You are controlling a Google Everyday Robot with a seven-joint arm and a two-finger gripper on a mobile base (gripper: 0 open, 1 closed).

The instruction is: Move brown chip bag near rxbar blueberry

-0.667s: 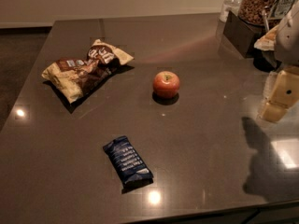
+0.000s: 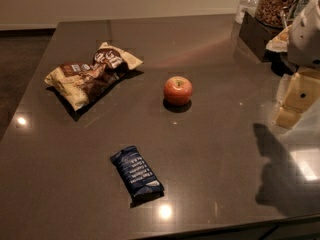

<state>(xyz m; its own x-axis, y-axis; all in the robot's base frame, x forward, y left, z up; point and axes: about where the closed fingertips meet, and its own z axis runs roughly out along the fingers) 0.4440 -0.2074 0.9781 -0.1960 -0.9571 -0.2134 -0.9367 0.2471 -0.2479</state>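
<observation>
On table [image 2: 215, 149], 0 items shifted in last 0.7 s. Far left: brown chip bag [image 2: 90, 76], untouched. Right edge: gripper [image 2: 295, 104], unmoved, well apart from bag; open or closed, cannot tell. Centre: apple [image 2: 178, 90]. Front: rxbar blueberry [image 2: 136, 172]. Reach not begun.

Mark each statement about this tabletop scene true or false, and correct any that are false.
1. The brown chip bag lies left of the apple. True.
2. The rxbar blueberry touches the apple. False: they lie clearly apart, with the bar nearer the camera.
3. The end effector holds the brown chip bag. False: it hangs at the far right, apart from the bag.
4. The apple sits between the brown chip bag and the end effector. True.
</observation>
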